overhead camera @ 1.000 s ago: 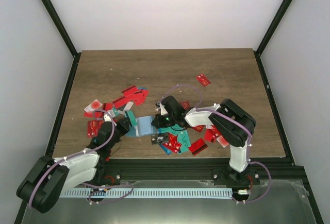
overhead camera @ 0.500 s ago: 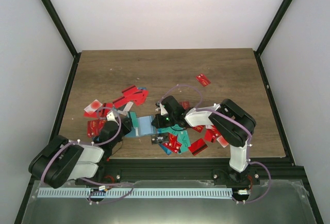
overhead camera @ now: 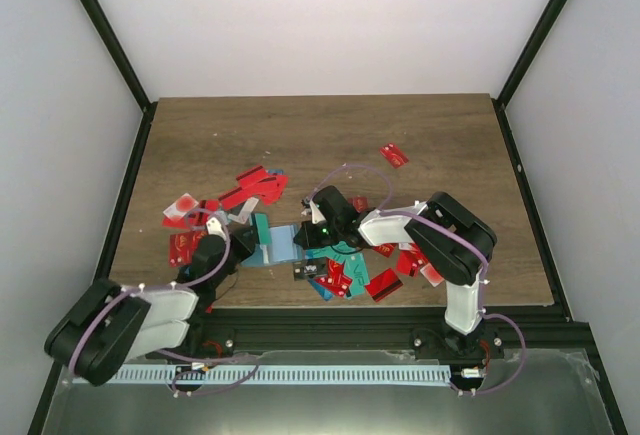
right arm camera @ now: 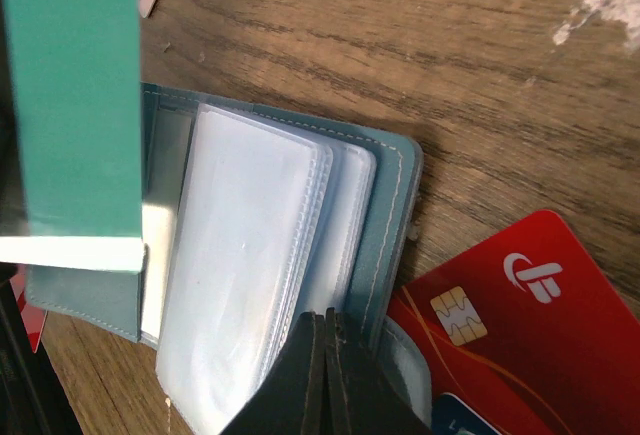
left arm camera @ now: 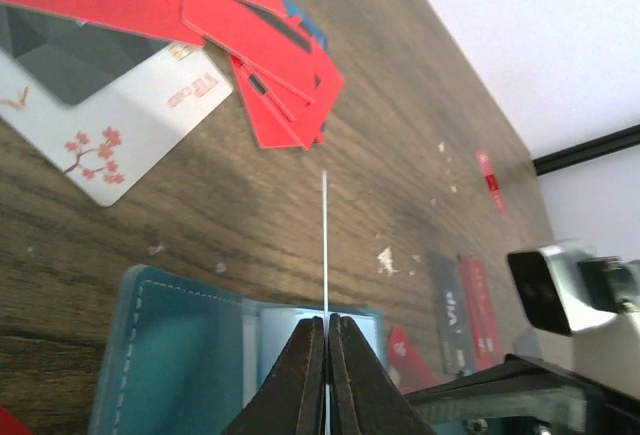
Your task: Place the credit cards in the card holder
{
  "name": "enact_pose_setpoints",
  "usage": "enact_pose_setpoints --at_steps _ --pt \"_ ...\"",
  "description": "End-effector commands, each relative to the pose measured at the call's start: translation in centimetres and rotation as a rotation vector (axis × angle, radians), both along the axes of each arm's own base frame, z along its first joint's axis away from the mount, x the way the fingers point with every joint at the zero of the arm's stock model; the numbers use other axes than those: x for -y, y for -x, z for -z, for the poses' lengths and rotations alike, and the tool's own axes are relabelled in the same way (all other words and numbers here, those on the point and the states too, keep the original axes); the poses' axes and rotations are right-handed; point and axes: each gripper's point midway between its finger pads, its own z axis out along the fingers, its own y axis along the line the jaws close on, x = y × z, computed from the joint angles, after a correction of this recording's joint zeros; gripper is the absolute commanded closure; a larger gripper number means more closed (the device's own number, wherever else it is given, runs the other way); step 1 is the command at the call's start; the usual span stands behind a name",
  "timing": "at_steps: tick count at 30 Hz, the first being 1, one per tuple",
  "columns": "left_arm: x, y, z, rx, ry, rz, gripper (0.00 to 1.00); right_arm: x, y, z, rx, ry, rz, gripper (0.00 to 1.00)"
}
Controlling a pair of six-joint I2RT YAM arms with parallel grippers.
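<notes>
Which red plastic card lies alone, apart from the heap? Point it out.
The small red rectangular plastic card lying right of centre toward the back of the brown wooden table: bare wood surrounds it, while the others crowd together.

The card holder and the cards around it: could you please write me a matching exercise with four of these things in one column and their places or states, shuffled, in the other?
Things:
1. card holder
2. teal card
3. white card with red blossoms
4. lone red card

Places or states:
A. lies alone on the table, apart from the others
B. lies open, clear sleeves showing
C. lies flat next to a fan of red cards
D. pinched in the left gripper

Pairs: 1-B, 2-D, 3-C, 4-A.
</notes>
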Motion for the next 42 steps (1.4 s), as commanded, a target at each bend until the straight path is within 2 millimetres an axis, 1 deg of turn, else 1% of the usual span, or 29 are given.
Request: enact_pose_setpoints --at_steps 1,3,8,13,16,20,24,31,35,42 --pt "-1.0 1.3 1.1 -0.038 -0.059 -0.008 0.96 2.9 2.3 4.7 -0.104 0.16 0.009 0.99" --pt "-1.2 1.3 0.9 -0.03 -0.065 -0.014 0.96 2.8 2.3 4.7 -0.107 0.157 0.008 0.99" --pt "-1.0 1.2 1.4 -0.041 -0.066 -0.008 0.96 2.6 2.2 4.6 -0.105 0.151 0.006 0.99" --pt "-0.3 1.1 2.0 -0.046 -0.05 0.023 0.96 2.8 2.2 4.7 -0.105 0.157 0.008 0.99" --pt "0.4 0.9 1.7 -0.029 -0.028 0.049 0.96 2.8 2.3 4.8 -0.106 0.158 0.008 0.99" --pt "0.9 0.8 1.8 -0.031 -0.007 0.064 0.96 2.9 2.3 4.8 -0.106 0.16 0.009 0.99" --pt "0.7 1.0 1.5 -0.029 -0.001 0.059 0.96 2.9 2.3 4.8 -0.104 0.162 0.011 0.99" --pt "-0.3 0.9 0.4 -0.002 -0.036 0.018 0.96 3.0 2.3 4.9 -0.106 0.164 0.012 0.99" --pt "-0.7 1.0 0.5 0.001 -0.062 0.007 0.96 3.0 2.3 4.8 -0.105 0.162 0.012 0.99" --pt "-0.2 0.6 0.7 0.004 -0.051 0.02 0.96 3.0 2.3 4.9 -0.106 0.162 0.012 0.99"
